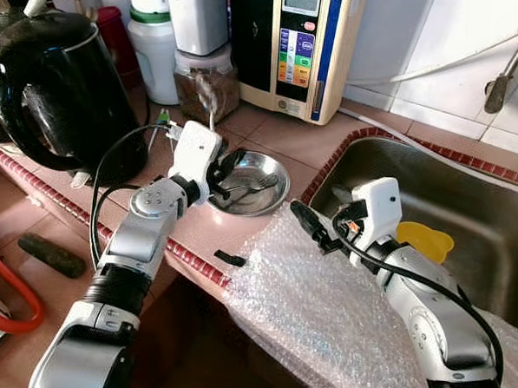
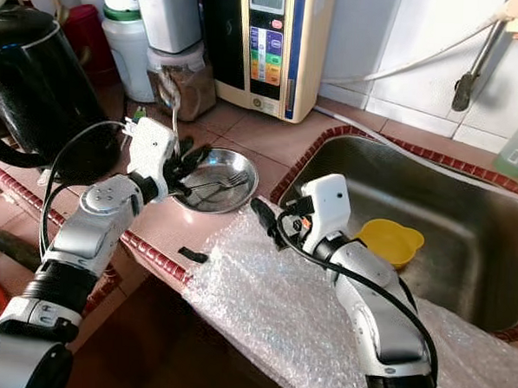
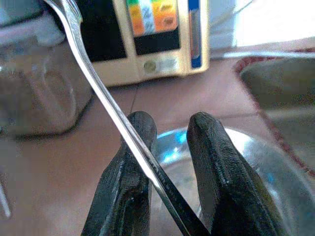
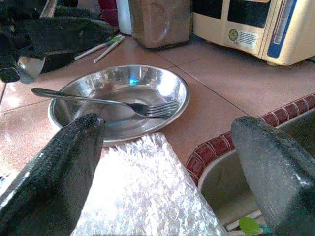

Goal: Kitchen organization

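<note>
sink (image 1: 468, 183) on our right, steel dish (image 1: 272, 193) on the counter | our left gripper (image 1: 218, 170) at the dish's near-left rim, nipped on a spoon (image 3: 106, 101) angled up past its fingers | our right gripper (image 1: 314, 227) wide open, empty, over bubble wrap (image 1: 322, 310) | fork (image 4: 106, 102) lies across the dish, tines toward the sink, nearer our left arm

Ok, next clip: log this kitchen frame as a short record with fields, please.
setting: tiled counter beside a steel sink
left gripper: over the steel dish, shut on a spoon
right gripper: open, above the bubble wrap, facing the dish
in dish: fork
in sink: yellow cup
behind: black kettle, water machine
</note>
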Robot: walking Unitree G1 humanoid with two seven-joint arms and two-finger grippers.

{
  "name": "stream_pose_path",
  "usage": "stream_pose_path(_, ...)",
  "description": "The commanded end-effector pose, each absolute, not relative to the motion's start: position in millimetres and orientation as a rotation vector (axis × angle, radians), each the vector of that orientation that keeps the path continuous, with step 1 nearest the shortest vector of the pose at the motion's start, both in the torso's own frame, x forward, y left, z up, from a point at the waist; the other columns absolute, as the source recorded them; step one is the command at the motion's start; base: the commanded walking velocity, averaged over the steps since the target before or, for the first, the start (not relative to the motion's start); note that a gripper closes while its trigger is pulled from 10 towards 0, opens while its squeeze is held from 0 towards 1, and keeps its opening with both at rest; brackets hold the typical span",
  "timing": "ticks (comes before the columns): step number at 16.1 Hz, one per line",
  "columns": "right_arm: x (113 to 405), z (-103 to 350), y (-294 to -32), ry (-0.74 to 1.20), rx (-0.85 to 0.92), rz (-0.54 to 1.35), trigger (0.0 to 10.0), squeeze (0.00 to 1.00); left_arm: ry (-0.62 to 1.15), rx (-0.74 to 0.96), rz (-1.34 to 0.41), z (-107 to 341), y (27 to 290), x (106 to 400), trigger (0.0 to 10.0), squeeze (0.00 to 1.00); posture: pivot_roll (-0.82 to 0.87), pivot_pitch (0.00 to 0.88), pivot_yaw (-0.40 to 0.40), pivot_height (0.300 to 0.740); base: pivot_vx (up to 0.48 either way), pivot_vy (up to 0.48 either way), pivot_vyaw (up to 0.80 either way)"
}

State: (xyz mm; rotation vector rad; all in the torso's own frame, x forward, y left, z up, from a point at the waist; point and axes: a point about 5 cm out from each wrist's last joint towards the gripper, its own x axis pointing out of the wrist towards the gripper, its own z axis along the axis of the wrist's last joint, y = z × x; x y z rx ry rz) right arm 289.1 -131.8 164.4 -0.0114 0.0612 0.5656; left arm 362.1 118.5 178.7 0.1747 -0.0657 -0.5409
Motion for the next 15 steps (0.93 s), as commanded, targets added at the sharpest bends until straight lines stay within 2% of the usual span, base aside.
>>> stream_pose_path(1,289,167,-130,0.045,-0.007,0.576,10.0,0.0,-0.133,0.187,-0.61,188,110,358,0.0,0.0,-0.1,0.06,0.056,0.74,0.0,0.0,0.0)
stream_pose_path(2,289,173,-128,0.014,0.023,0.589,10.0,0.0,-0.135,0.179,-0.724,185,97,350,0.0,0.0,-0.1,0.06,0.055,0.74,0.0,0.0,0.0)
stream_pose_path(4,288,180,-127,-0.022,0.044,0.613,10.0,0.0,-0.129,0.161,-0.807,178,86,343,0.0,0.0,-0.11,0.06,0.056,0.74,0.0,0.0,0.0)
stream_pose_path(6,290,189,-138,-0.056,0.063,0.596,10.0,0.0,-0.088,0.088,-0.934,163,70,325,0.0,0.0,-0.11,0.06,0.06,0.74,0.0,0.0,0.0)
stream_pose_path(8,291,194,-148,-0.073,0.086,0.571,10.0,0.0,-0.052,0.034,-1.025,154,61,313,0.0,0.0,-0.11,0.057,0.061,0.74,0.0,0.0,0.0)
stream_pose_path(11,291,202,-162,-0.107,0.095,0.579,10.0,0.0,-0.029,0.014,-1.089,148,58,309,0.0,0.0,-0.12,0.055,0.064,0.74,0.0,0.0,0.0)
stream_pose_path(15,294,204,-165,-0.081,0.158,0.641,10.0,0.0,-0.024,-0.038,-1.235,152,49,297,0.0,0.0,-0.12,0.052,0.063,0.74,0.0,0.0,0.0)
